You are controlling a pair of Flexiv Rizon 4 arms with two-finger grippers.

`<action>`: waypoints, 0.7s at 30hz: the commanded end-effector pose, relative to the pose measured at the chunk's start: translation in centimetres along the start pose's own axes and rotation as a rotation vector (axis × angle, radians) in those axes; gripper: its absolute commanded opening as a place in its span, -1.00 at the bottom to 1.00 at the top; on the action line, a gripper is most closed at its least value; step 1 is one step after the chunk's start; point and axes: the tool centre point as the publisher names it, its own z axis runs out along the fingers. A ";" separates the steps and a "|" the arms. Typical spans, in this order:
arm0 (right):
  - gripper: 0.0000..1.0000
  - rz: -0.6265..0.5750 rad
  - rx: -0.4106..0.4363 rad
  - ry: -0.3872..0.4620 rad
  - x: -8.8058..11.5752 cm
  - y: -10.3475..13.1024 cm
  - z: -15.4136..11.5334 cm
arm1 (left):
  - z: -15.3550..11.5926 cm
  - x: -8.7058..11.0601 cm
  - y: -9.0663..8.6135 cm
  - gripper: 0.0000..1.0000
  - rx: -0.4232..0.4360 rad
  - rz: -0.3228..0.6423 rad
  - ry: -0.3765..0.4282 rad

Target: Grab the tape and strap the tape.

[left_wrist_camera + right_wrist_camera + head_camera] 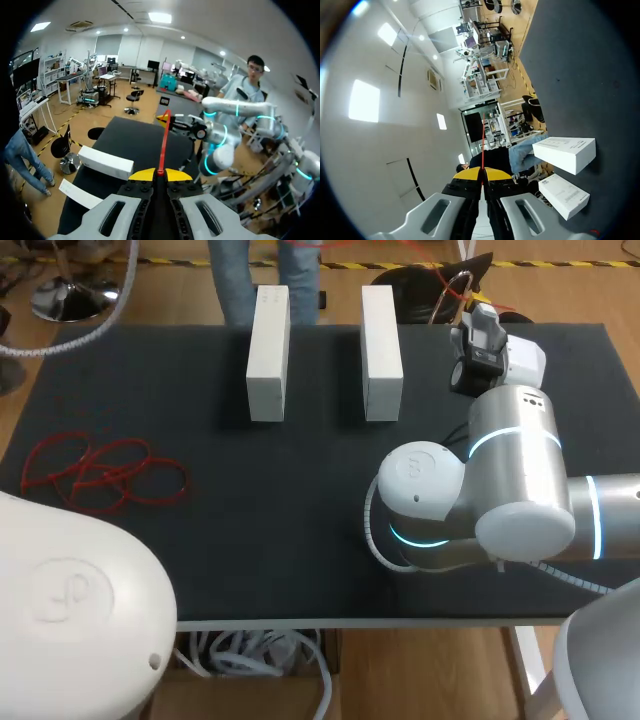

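Tape (100, 475), red and loosely tangled, lay on the dark worktop (300, 520) toward my left side, well apart from both arms and touched by nothing. At the far side stood two white boxes (268, 352) (381, 352), side by side with a gap between them. My left arm (70, 610) showed in the head view only as a large white housing at the near left corner, and my left fingers (152, 175) did not show there at all. From the left wrist they were pressed together, the yellow tips meeting on a red strip (163, 145) that rose straight ahead out of the seam between them. That strip ran on over the worktop toward the wrist end of my right arm (510, 480), and its far end sat close by a yellow tip there; whether it touched, I could not tell. My right arm came in from the right and bent toward the far right corner of the worktop. My right fingers (475, 173) were likewise together, with a thin red strand (482, 145) standing up from between their tips. Beside them, in that wrist view, were the two white boxes on the dark surface. Whether strip and strand were one piece, or part of the tangle, I could not tell.
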 end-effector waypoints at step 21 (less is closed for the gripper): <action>-1.00 -0.002 0.002 -0.004 0.2 0.1 0.0 | 0.2 2.2 0.1 -1.00 -0.222 0.022 -0.056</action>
